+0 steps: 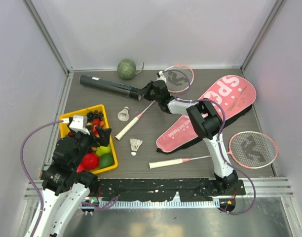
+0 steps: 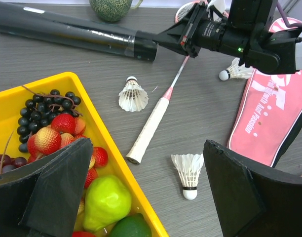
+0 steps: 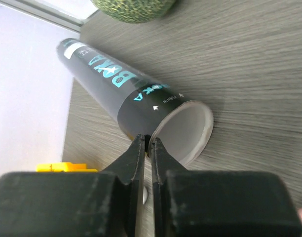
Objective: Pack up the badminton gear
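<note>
The right gripper [image 3: 147, 148] is pinched shut on the open end of the long black tube [image 3: 106, 84], lying by the green melon [image 3: 133, 7], while the left gripper [image 2: 147, 148] hangs wide open and empty above the yellow tray's [image 2: 113, 148] edge.

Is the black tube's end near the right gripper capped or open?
Open: the right wrist view looks into the hollow, pale mouth of the black tube; no cap on it.

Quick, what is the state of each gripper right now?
Left gripper: open, holding nothing.
Right gripper: closed on the rim of the black tube at its open end.
</note>
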You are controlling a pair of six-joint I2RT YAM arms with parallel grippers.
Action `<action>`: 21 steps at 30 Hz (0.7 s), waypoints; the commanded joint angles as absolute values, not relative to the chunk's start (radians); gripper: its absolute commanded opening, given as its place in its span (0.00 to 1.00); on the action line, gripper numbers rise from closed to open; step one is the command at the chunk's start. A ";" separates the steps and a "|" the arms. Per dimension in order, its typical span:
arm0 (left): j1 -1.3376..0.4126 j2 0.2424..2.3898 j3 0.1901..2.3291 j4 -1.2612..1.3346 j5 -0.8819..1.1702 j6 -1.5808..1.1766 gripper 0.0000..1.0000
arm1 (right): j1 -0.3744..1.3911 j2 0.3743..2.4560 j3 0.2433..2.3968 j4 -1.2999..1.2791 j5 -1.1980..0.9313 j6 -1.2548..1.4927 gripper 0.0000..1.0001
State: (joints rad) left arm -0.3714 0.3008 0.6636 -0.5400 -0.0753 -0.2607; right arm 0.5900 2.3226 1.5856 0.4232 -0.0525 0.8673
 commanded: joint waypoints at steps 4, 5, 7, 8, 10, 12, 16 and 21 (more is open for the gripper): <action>-0.376 0.275 0.597 -0.419 -0.059 -0.177 0.96 | 0.581 2.312 1.548 0.641 -0.115 0.888 0.06; -0.377 0.285 0.607 -0.410 -0.032 -0.138 0.98 | 0.578 2.293 1.542 0.640 -0.118 0.873 0.05; -0.376 0.334 0.664 -0.406 -0.055 -0.068 0.99 | 0.569 2.261 1.523 0.632 -0.121 0.853 0.06; -0.376 0.371 0.699 -0.420 -0.087 -0.008 0.99 | 0.569 2.250 1.516 0.621 -0.126 0.847 0.05; -0.376 0.451 0.768 -0.430 -0.168 0.118 1.00 | 0.561 2.227 1.514 0.604 -0.176 0.838 0.06; -0.376 0.549 0.834 -0.422 -0.212 0.257 1.00 | 0.557 2.200 1.500 0.594 -0.213 0.828 0.06; -0.376 0.705 0.868 -0.312 -0.183 0.660 0.99 | 0.535 2.125 1.439 0.574 -0.271 0.811 0.06; -0.327 0.877 0.868 -0.153 0.065 1.005 1.00 | 0.492 2.077 1.451 0.485 -0.397 0.761 0.05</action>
State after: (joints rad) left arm -0.3706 0.7769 0.8623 -0.3511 -0.1177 0.6476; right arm 0.5262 2.1750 1.4265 0.5251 -0.2771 0.8288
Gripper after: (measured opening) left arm 0.986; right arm 0.077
